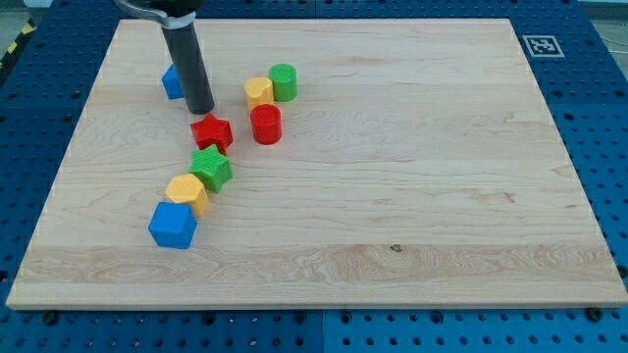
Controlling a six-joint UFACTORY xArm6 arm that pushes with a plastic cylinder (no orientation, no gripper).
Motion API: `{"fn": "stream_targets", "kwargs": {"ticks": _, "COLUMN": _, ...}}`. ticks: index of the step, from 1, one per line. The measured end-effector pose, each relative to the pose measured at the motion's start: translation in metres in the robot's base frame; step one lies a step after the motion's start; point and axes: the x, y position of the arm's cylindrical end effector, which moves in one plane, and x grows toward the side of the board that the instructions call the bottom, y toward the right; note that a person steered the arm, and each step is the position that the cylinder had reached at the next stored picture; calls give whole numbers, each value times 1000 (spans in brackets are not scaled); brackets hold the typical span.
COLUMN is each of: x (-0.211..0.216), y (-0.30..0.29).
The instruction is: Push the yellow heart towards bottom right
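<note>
A yellow block (186, 192) that looks like a pentagon lies at the lower left, between a green star (210, 168) and a blue cube (173, 225). A second yellow block (259, 92), more like the heart, sits higher up, touching a green cylinder (283, 80). My tip (199, 111) rests on the board at the upper left, just above and left of a red star (211, 131), left of the heart-like block. It is close to the red star; I cannot tell if they touch.
A red cylinder (266, 125) stands right of the red star. A blue block (173, 80), shape unclear, is partly hidden behind the rod. The wooden board (412, 196) has a marker tag (541, 45) at its top right corner.
</note>
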Motion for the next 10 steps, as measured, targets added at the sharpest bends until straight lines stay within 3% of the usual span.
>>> {"fn": "stream_targets", "kwargs": {"ticks": 2, "x": 0, "y": 14}}
{"fn": "stream_targets", "kwargs": {"ticks": 3, "x": -20, "y": 10}}
{"fn": "stream_targets", "kwargs": {"ticks": 10, "x": -5, "y": 109}}
